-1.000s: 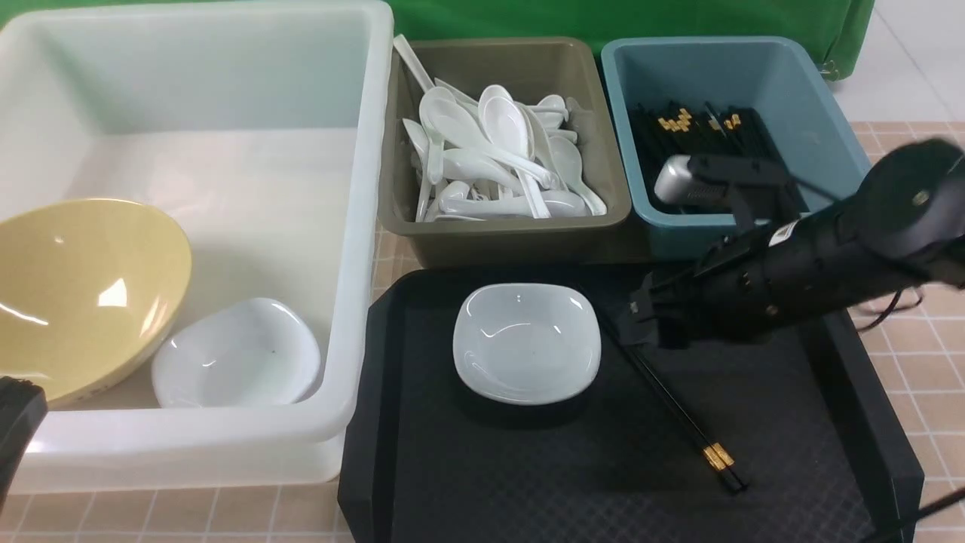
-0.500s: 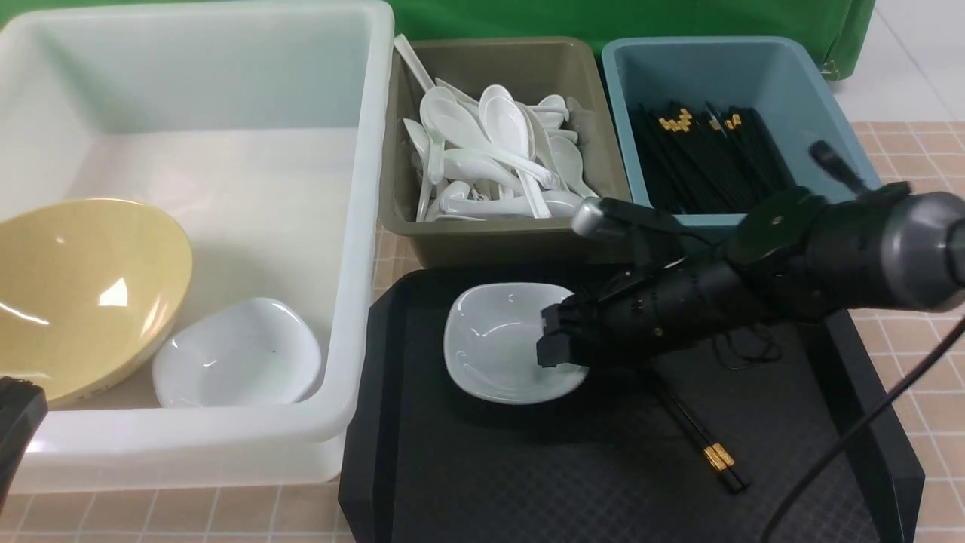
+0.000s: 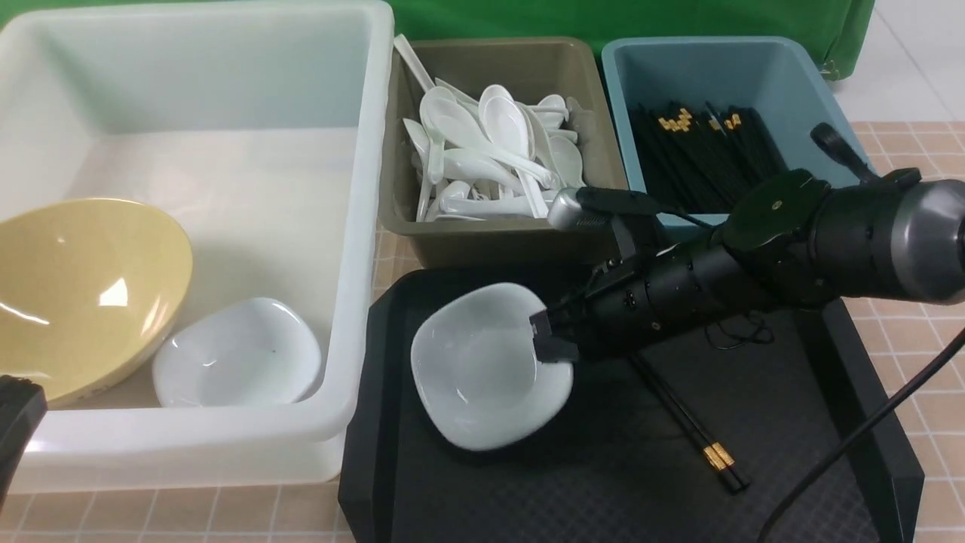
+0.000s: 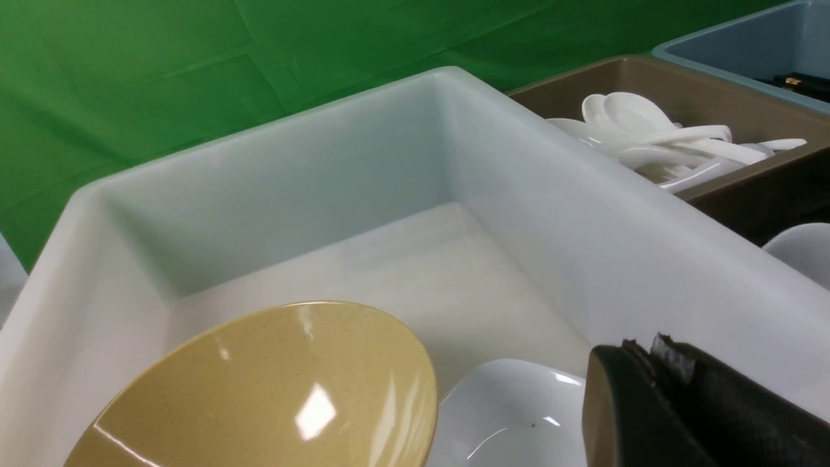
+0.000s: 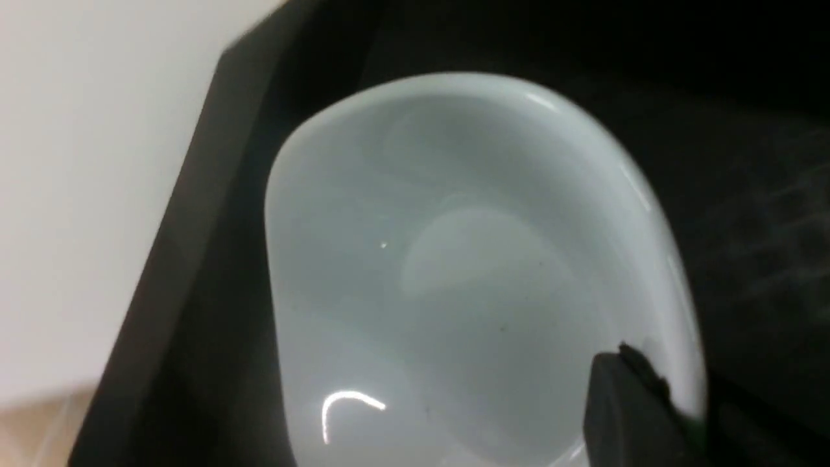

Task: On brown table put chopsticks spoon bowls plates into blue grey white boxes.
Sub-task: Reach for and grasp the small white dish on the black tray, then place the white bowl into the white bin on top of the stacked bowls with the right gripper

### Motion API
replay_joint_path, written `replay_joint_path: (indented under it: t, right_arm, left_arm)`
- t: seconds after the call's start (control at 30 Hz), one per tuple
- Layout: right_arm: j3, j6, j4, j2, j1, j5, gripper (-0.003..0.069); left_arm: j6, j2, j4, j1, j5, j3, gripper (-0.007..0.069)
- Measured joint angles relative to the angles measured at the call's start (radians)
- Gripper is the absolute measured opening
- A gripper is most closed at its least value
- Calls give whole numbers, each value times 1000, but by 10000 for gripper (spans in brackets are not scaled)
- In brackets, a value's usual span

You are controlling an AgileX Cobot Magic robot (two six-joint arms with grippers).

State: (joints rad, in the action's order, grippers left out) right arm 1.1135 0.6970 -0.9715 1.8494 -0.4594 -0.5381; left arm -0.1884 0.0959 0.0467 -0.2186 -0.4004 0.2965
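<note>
The right gripper [image 3: 550, 339] pinches the rim of a white plate [image 3: 482, 369] over the black tray [image 3: 754, 483]. Its jaws are closed on that edge. I think it grabs the rim because that is the only part thin enough to fit between them. The plate is tipped: the held side is up and the far side hangs low. I cannot tell if the low side touches the tray.

The white tub [image 3: 354, 226] sits just beside the tray, on the robot's left. The yellow bowl [image 3: 83, 286] and a second white plate [image 3: 237, 354] lie in it already, so I think this plate belongs there too.

The grey-brown bin [image 3: 497, 245] holds a heap of spoons [image 3: 490, 158]. The blue bin [image 3: 837, 128] holds many chopsticks [image 3: 701, 158]. Each kind of thing gets its own box. Two loose chopsticks [image 3: 693, 430] lie on the tray by the right arm, not yet put away. All of it stands on the brown table [image 3: 927, 377].

The left gripper [image 4: 648, 353] is raised at the near corner of the tub, jaws shut on nothing, out of the way.

The tub wall is tall, so the plate must go up and over it. The plate is shiny and held by one edge, so it could slip
</note>
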Motion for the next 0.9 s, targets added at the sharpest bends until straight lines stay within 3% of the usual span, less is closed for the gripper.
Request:
replay_joint_path:
  t: [0.2,0.33,0.47,0.5,0.63,0.9]
  right_arm:
    - [-1,-37,179,-154,0,-62,69]
    - [24,-54,206,-256,-17,-46,69]
    - [136,-60,209,-265,-98,-13,69]
    - [214,-38,209,-237,-164,13,69]
    - [406,30,207,-91,-269,49,69]
    - [765,39,278,240,-291,73,69]
  left_arm:
    - [37,-86,-47,0,0,25,1]
    - [48,-110,-39,0,-8,26,1]
    - [47,-111,-11,0,-5,26,1]
    - [47,-111,6,0,-2,26,1]
    - [53,-111,37,0,-1,26,1]
    - [71,-111,53,0,0,26,4]
